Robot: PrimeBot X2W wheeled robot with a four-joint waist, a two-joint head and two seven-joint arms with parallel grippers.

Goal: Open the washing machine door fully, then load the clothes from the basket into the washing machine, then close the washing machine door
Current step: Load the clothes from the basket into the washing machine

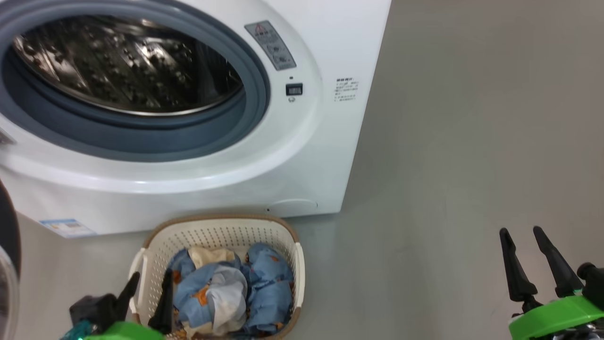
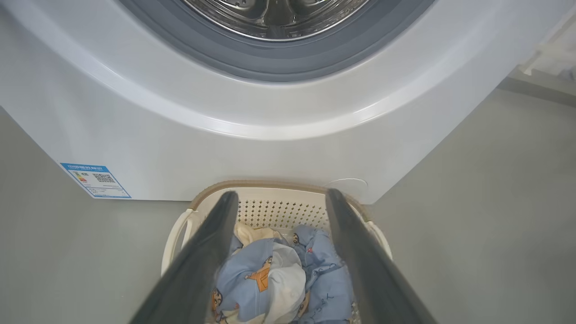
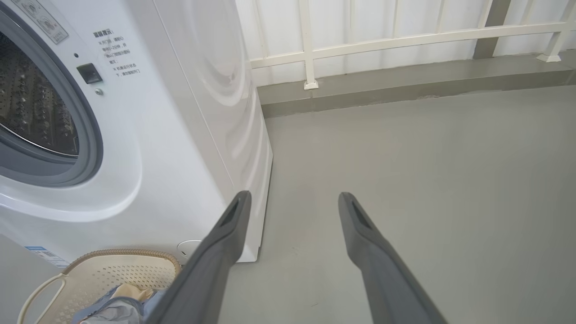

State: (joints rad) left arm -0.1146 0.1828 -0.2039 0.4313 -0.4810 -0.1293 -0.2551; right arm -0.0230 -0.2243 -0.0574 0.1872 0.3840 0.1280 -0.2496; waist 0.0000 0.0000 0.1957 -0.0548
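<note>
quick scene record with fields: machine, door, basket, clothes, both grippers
machine: big white front-loading washing machine, no clothes seen in its steel drum
door: black-rimmed round door, swung open at the head view's left edge
basket: cream perforated plastic basket with brown rim, on the grey floor before the machine
clothes: light blue bear-print clothes, piled in the basket
left gripper: open, over the basket, holding nothing
right gripper: open, over the floor, holding nothing

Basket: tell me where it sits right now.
In the head view, the basket stands on the floor at lower left-centre, close in front of the washing machine, below its drum, with the clothes inside.
</note>
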